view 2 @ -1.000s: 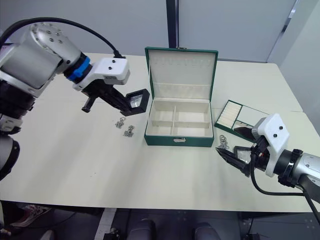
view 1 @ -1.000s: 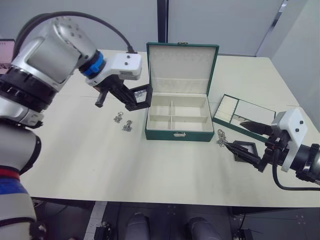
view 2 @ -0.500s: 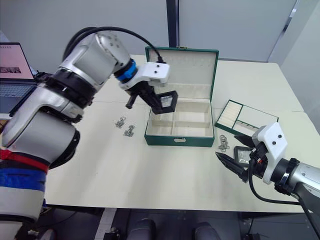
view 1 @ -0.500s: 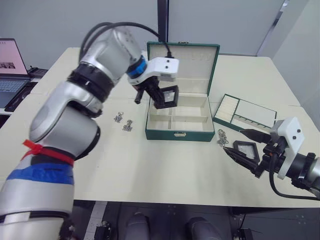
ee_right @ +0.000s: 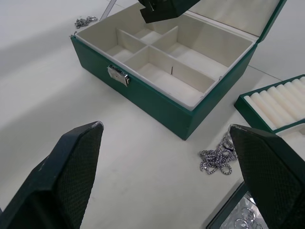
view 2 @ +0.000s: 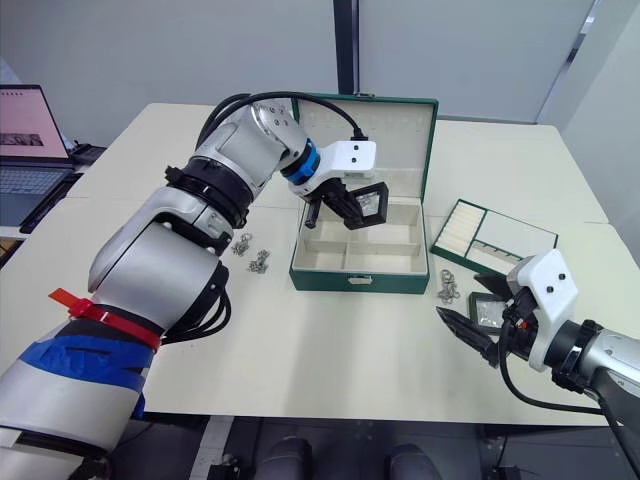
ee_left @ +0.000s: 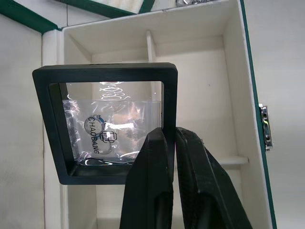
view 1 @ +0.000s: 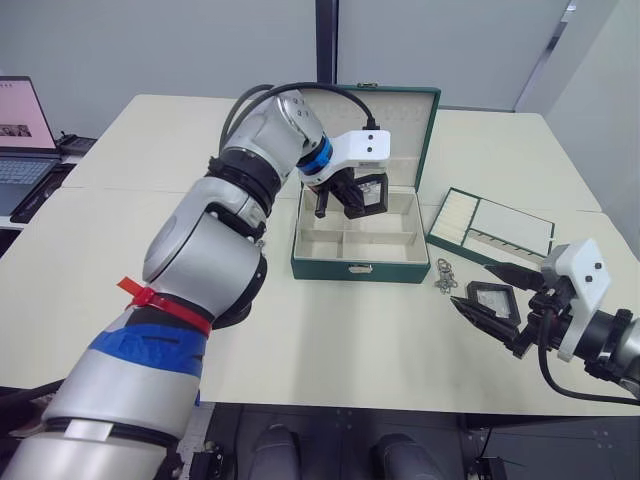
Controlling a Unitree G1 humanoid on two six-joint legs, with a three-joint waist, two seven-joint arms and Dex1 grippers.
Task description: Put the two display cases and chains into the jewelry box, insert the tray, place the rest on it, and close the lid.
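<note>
Tabletop [view 1: 250, 350] pale cream, grey wall panels behind, laptop [view 1: 22, 130] at far left edge. Left gripper [ee_left: 167, 138] pinches display case [ee_left: 107, 119] by frame edge, held above open jewelry box [view 1: 355, 268]. Right gripper [ee_right: 167, 157] spread wide, low over table near second case [view 1: 492, 298] and chain [ee_right: 217, 156]. Tray [view 1: 490, 226] right of box. Two chains [view 2: 250, 255] left of box.

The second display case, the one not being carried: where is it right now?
In the head views the second display case lies flat on the table at the robot's right, between the right pincer's open fingers, beside a chain and just in front of the tray.
</note>
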